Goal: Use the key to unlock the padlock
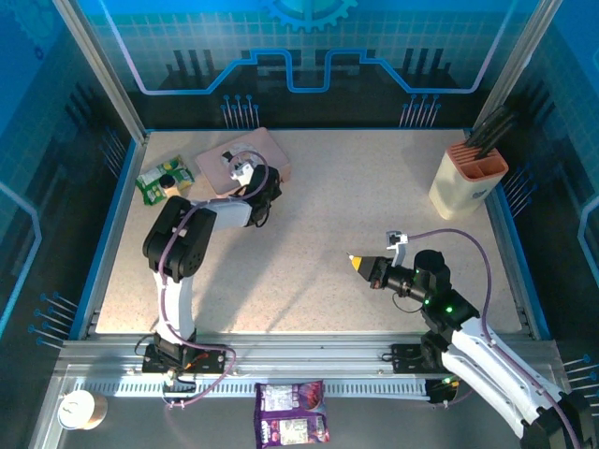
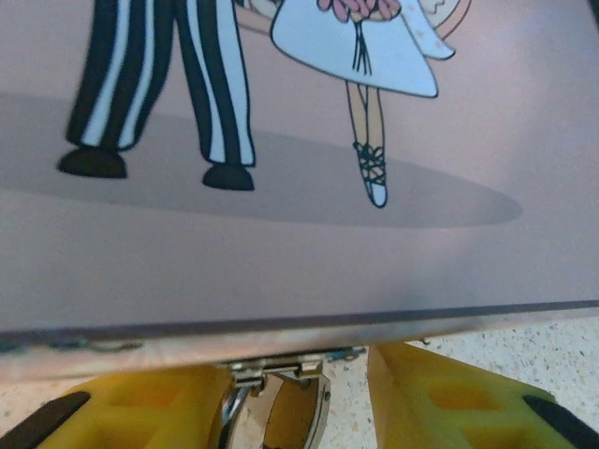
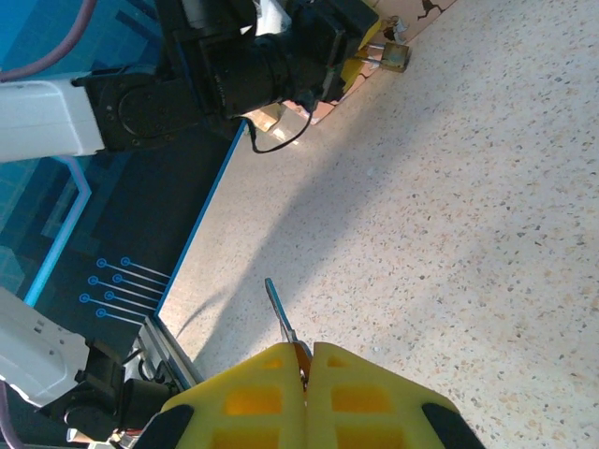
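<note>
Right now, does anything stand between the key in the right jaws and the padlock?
No. Only bare table lies between the key and the padlock; the left jaws flank the padlock at the pink tin.

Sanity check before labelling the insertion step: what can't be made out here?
- Left wrist: padlock body cut off by the bottom edge, keyhole unseen.
- Right wrist: key head buried inside the shut right end effector; far padlock too small for detail.
- Top external: key too small to make out at the right end effector.
</note>
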Motion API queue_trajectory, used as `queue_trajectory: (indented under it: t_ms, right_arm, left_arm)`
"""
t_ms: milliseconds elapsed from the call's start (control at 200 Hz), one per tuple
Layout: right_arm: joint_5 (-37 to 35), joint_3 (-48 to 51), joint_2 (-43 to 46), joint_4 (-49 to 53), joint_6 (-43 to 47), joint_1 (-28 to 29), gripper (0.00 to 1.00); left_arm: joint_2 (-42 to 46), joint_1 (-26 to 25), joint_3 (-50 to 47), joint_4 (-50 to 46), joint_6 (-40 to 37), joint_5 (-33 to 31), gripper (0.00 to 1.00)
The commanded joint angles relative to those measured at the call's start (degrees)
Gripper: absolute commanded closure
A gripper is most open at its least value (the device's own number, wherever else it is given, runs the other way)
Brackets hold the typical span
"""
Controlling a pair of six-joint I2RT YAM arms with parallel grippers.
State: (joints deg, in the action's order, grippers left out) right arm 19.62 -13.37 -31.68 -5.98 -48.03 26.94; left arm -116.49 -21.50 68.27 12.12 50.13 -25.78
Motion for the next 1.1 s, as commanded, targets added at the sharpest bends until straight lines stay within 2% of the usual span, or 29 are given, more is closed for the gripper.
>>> queue_trajectory:
  t_ms: [0, 320, 490, 730, 1096]
  right_arm:
    - [1.10, -0.18, 1.08, -1.41, -0.87, -0.32, 1.00]
    - [0.27, -0.85, 2.12, 1.92, -0.40, -0.40, 1.00]
    - [-2.28, -1.77, 3.33, 6.68, 0.21, -0.52, 1.00]
    - [-5.02, -2.63, 6.95, 14.06, 1.38, -1.79, 1.00]
    - [-5.85, -4.08, 7.16, 16.66, 1.54, -2.27, 1.00]
  left_arm:
    - [-1.84, 0.75, 2.15, -1.78, 0.91, -1.81, 0.62]
    - [-2.49, 0.75, 3.33, -1.70, -3.30, -1.26, 0.90]
    - [-2.17, 0.16, 3.53, -1.30, -8.18, 1.09, 0.98]
    - [0.55, -2.59, 0.55, -0.87, -15.78, 7.34, 1.00]
    - [4.26, -10.45, -3.99, -1.55, -21.62, 15.45, 1.00]
